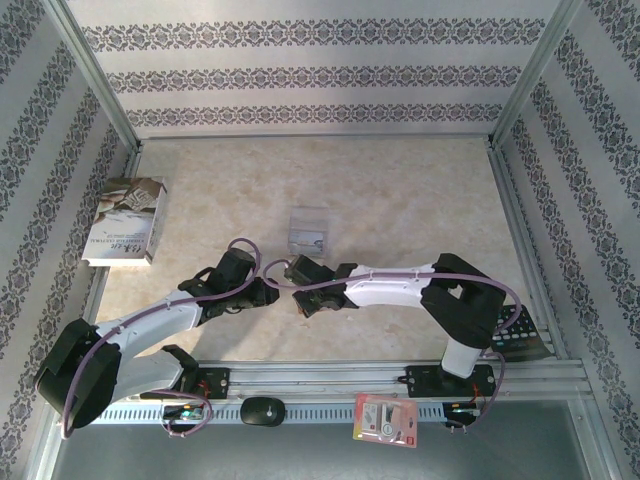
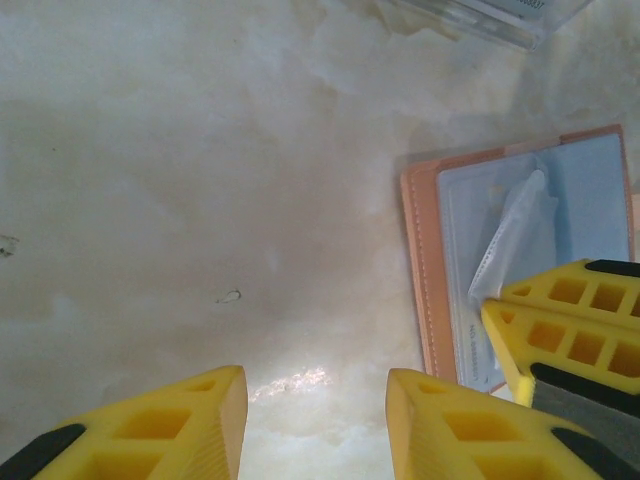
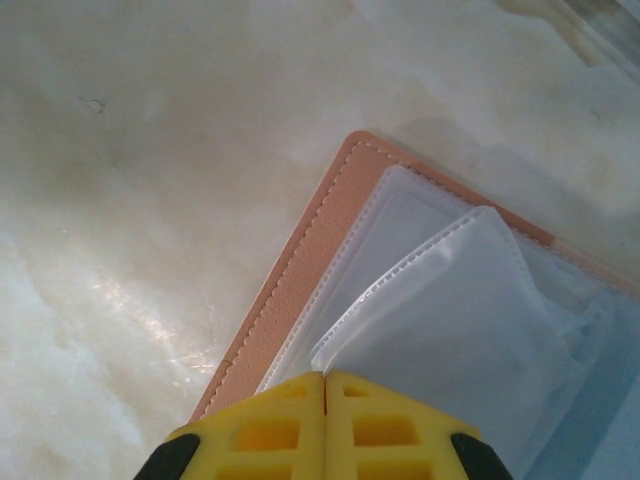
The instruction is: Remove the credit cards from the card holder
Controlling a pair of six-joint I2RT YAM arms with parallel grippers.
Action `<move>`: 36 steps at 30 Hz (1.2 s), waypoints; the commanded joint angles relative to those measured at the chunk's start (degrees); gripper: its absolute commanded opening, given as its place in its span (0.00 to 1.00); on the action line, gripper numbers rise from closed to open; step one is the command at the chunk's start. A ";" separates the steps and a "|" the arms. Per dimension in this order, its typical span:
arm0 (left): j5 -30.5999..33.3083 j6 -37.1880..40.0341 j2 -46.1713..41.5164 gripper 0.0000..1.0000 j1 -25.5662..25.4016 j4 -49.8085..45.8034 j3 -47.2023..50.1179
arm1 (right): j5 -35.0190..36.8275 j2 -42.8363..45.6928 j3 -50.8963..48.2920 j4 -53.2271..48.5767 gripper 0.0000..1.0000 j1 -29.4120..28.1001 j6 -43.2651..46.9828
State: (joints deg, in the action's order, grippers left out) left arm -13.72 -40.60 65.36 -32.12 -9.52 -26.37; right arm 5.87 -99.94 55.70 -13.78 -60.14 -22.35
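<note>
The card holder [image 2: 421,270], orange-brown leather with clear pocket pages, lies open on the pale table. In the right wrist view its stitched leather edge [image 3: 300,265] runs diagonally, and one clear sleeve page [image 3: 470,320] stands lifted off the rest. My right gripper [image 3: 325,378] is shut, with that page's near corner pinched at its tip. From the left wrist camera the right gripper's yellow fingers [image 2: 565,320] sit over the holder. My left gripper [image 2: 316,405] hovers open over bare table just left of the holder. The credit cards are hidden. From above, both grippers [image 1: 283,290] meet at mid-table.
A clear plastic box [image 1: 308,230] sits just beyond the grippers. A book [image 1: 125,222] lies at the left wall. A red-and-white packet [image 1: 385,418] and a black oval object [image 1: 262,410] rest on the front rail. A dark flat item [image 1: 522,335] lies at the right.
</note>
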 commanded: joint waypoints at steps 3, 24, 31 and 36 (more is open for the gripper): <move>-1.39 -0.01 1.11 0.38 0.21 2.95 -1.16 | -5.85 4.48 -2.99 9.51 0.00 1.02 -2.52; 0.35 -1.68 15.19 0.23 -7.29 9.59 -7.97 | -12.96 8.41 -12.17 23.27 0.00 4.68 -12.06; 1.46 -3.47 17.20 0.18 -7.52 10.52 -6.61 | -12.55 9.15 -13.72 25.40 0.00 4.94 -13.21; -0.07 -4.45 20.12 0.23 -8.41 13.20 -6.71 | -12.92 9.06 -14.04 26.09 0.00 5.18 -13.55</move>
State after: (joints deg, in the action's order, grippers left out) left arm -13.43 -43.79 84.14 -39.16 0.43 -33.39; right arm -6.00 -92.23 41.80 9.13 -55.22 -34.85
